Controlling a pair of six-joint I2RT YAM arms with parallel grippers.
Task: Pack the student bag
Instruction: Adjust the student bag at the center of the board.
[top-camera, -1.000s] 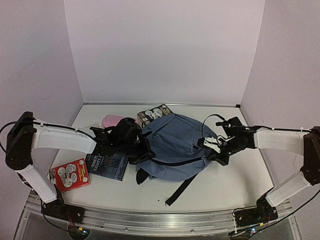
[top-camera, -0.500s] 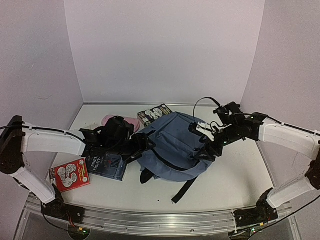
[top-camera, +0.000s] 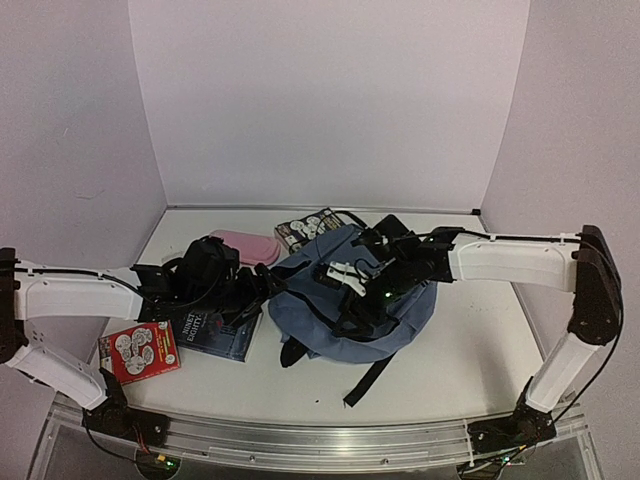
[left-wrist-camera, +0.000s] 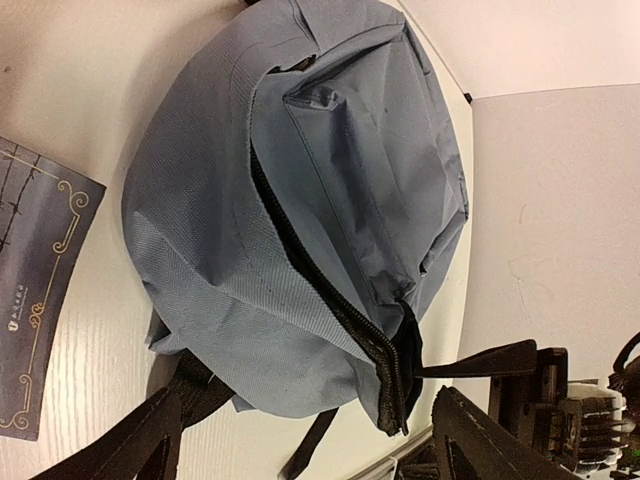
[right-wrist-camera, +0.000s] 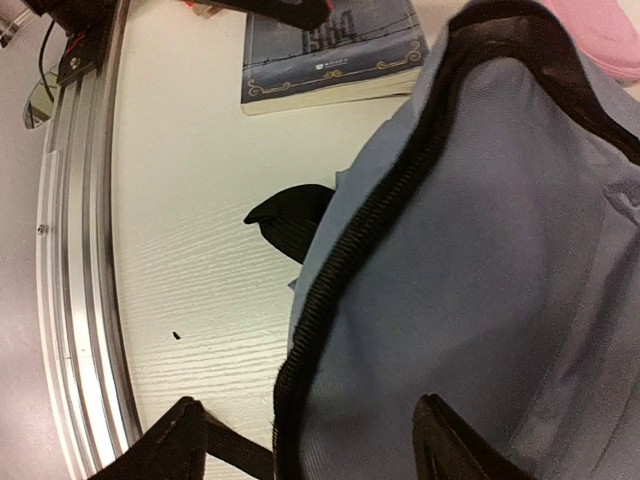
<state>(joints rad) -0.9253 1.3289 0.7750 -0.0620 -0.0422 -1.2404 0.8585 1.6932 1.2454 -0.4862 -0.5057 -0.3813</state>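
Student bag (top-camera: 395, 315) lies flat mid-table, front pocket up, between the two arms. One black strap (top-camera: 365, 380) trails off its near edge toward the rail. Dark blue book (top-camera: 215, 330) sits just beside its left edge, red booklet (top-camera: 140, 350) further left, pink pencil case (top-camera: 245, 246) behind the book. None of them is in the bag.

Left gripper (left-wrist-camera: 305, 420): jaws wide, nothing between them, aimed at the bag's left side and not touching it as far as I can see.

Right gripper (right-wrist-camera: 305, 410): jaws apart, hanging over the bag with the black zip (right-wrist-camera: 340, 270) running up between the fingers. Can't tell if the pads touch fabric. No grip visible.

Handling, my read:
- soft thin fabric, sags flat, likely near empty, so light
- no stiffness: lift one spot and the rest drapes and drags
- woven cloth isn't slippery, but a shallow pinch on a flat panel will probably slide off
- the mouth is standing open unaided now, with neither arm holding it

Where to grab: the zip edge, since its ribbed tape gives the pads a ridge. The zip gapes at one end in the left wrist view, so pinch the lip there and lift. The strap is a fallback.
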